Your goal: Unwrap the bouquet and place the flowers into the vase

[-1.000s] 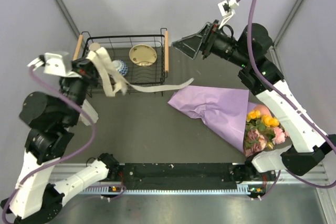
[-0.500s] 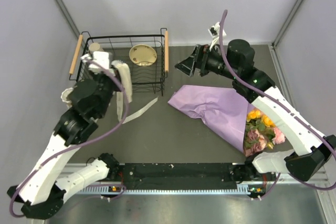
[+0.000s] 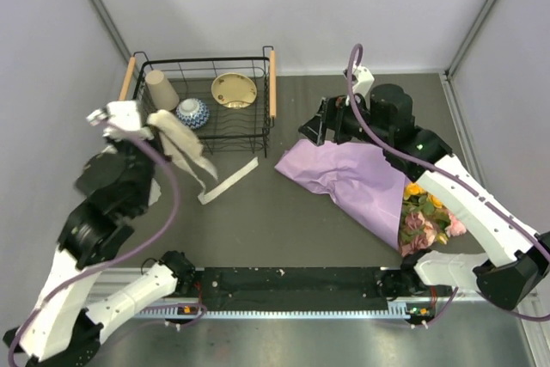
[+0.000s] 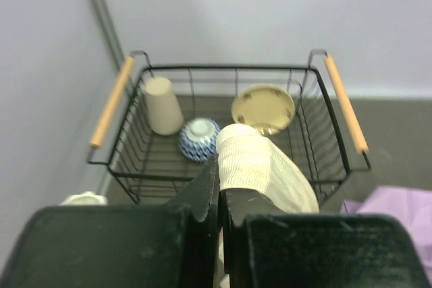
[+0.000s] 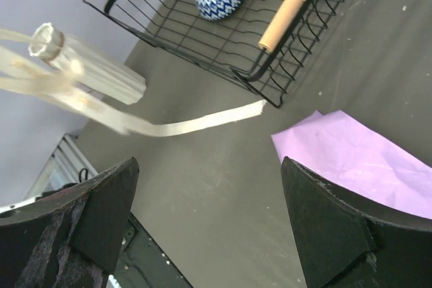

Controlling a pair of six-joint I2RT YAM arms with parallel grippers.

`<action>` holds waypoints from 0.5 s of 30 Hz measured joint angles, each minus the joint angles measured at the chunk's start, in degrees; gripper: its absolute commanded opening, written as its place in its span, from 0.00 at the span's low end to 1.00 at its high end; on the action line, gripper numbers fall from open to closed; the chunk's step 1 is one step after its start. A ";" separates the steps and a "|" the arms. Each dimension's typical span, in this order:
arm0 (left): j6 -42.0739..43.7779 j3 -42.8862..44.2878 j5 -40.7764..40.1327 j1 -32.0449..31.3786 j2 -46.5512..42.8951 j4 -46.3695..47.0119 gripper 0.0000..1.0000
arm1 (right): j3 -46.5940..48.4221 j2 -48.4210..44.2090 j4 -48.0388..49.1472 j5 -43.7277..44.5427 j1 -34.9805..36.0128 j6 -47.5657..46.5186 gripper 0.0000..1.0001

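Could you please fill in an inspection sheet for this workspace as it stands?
Surface: dark grey table, a few specks.
Job's things: bouquet lies on its side in purple paper, flowers toward the right arm's base; ribbon off it, trailing onto the table; vase outside the wire basket.
Clutter: wire basket holding cup, patterned bowl, dish.
Hands: left hand shut on the ribbon; right hand open, holding nothing.
Cables: purple cable loops along each arm.
Surroundings: plain walls.
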 measured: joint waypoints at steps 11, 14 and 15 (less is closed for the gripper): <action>6.12 6.27 -6.14 0.02 -7.37 -0.92 0.00 | -0.68 -1.20 -1.86 3.56 0.00 -2.93 0.88; 4.11 3.50 -3.96 0.02 -5.86 -0.90 0.00 | -1.77 -2.14 -1.97 4.39 0.00 -2.80 0.88; 2.69 1.22 -2.23 0.02 -4.85 -0.44 0.00 | -2.51 -2.69 -2.08 5.03 0.00 -2.67 0.88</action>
